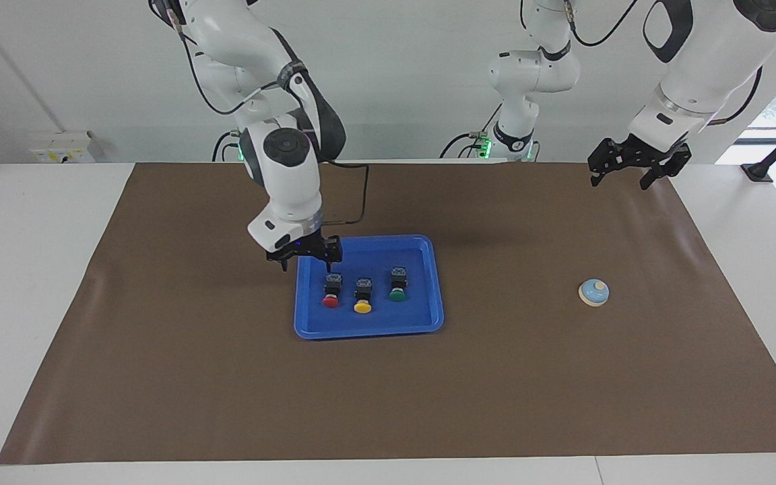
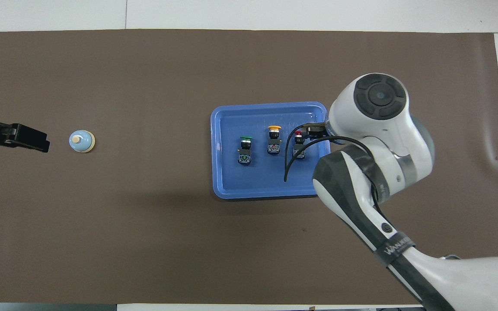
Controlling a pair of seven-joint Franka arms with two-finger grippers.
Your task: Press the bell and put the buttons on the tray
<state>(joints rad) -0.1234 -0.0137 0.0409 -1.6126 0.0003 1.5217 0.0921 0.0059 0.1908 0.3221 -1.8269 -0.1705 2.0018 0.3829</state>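
The blue tray (image 1: 428, 316) lies mid-table; it also shows in the overhead view (image 2: 231, 181). The three buttons lie in it in a row: red (image 1: 331, 291), yellow (image 1: 362, 296) and green (image 1: 398, 284); in the overhead view, green, yellow (image 2: 274, 138), red. My right gripper (image 1: 307, 263) is open and empty, low over the tray's corner beside the red button. The bell (image 1: 593, 292) (image 2: 81, 141) stands on the mat toward the left arm's end. My left gripper (image 1: 620, 180) (image 2: 37, 140) is open and empty, raised above the mat, apart from the bell.
A brown mat (image 1: 192, 377) covers most of the white table. The right arm's cable (image 2: 290, 160) hangs over the tray in the overhead view. The left arm's base (image 1: 516, 135) stands at the table's edge nearest the robots.
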